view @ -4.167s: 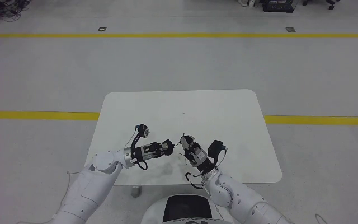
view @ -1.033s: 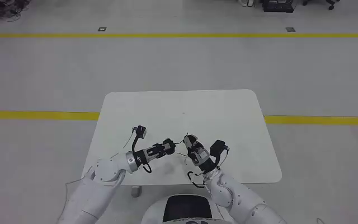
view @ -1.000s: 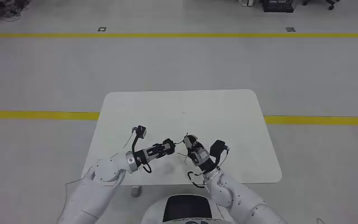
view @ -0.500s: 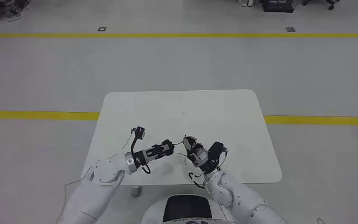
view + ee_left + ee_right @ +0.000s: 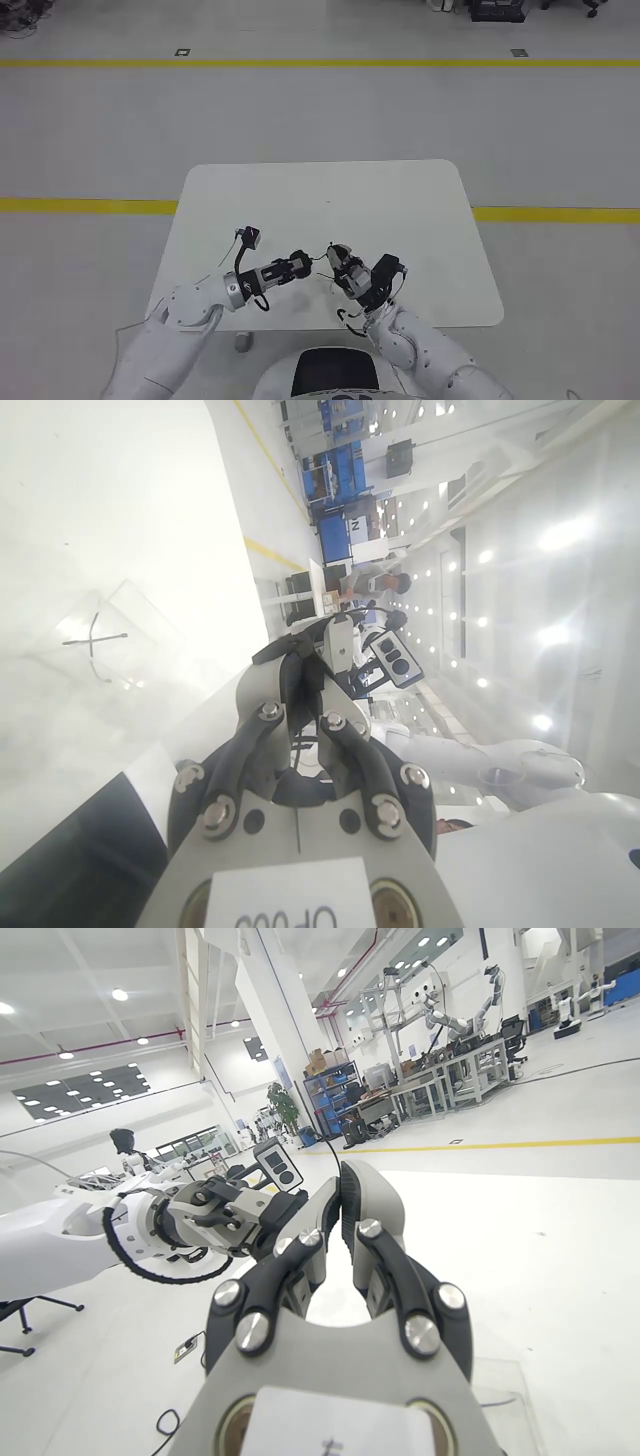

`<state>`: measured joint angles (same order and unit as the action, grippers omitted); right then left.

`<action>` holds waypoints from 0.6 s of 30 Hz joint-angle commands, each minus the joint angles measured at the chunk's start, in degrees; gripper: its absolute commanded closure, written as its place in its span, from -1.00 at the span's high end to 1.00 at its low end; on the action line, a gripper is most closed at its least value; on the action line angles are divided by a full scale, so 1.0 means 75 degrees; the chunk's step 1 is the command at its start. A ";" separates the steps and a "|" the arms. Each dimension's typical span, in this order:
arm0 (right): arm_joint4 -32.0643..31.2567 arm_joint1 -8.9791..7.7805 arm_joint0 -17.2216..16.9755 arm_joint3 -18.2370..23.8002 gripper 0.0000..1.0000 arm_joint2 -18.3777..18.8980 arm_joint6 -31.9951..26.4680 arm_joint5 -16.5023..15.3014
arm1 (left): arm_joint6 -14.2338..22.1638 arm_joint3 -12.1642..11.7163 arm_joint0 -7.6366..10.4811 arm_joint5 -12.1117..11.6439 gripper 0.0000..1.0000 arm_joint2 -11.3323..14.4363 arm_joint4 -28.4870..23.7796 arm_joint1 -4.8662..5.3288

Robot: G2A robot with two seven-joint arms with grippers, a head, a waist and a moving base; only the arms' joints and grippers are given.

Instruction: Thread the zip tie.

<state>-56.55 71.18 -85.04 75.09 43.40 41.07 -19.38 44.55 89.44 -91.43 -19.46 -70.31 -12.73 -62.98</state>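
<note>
A thin black zip tie (image 5: 320,257) spans the small gap between my two grippers, above the white table (image 5: 400,200) near its front edge. My left gripper (image 5: 303,263) is shut, and in its wrist view the fingertips (image 5: 297,650) pinch a black end of the tie (image 5: 277,650). My right gripper (image 5: 336,256) is shut on the strap. The strap (image 5: 334,1150) rises from between the closed tips of my right gripper (image 5: 341,1173) and curves upward. The left gripper (image 5: 280,1208) sits right beside the right one, tip to tip.
A clear flat tray (image 5: 115,600) lies on the table under the grippers, with a few spare black ties (image 5: 92,640) in it. Its edge (image 5: 500,1378) shows below the right wrist. The far half of the table is bare white.
Both grippers have stayed shut and close together. The left wrist has turned slightly and the right gripper has hardly moved.
</note>
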 commanded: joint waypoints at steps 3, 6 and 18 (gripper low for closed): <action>-0.0114 -0.0012 -0.0023 0.0011 -1.00 0.0118 -0.0175 0.0050 | -0.0131 -0.0003 0.0033 -0.0003 -1.00 0.0048 0.0031 0.0008; -0.0276 -0.0035 -0.0059 0.0002 -1.00 0.0195 -0.0139 -0.0013 | -0.0045 0.0036 0.0010 -0.0003 -1.00 0.0017 -0.0006 0.0034; -0.0572 -0.0122 0.0012 -0.0005 -1.00 0.0060 0.0087 -0.0013 | -0.0029 0.0211 -0.0087 -0.0003 -1.00 0.0064 0.0230 0.0094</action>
<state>-60.58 70.34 -85.04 75.10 44.00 41.51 -19.48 44.34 90.97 -92.04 -19.48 -69.84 -11.02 -62.30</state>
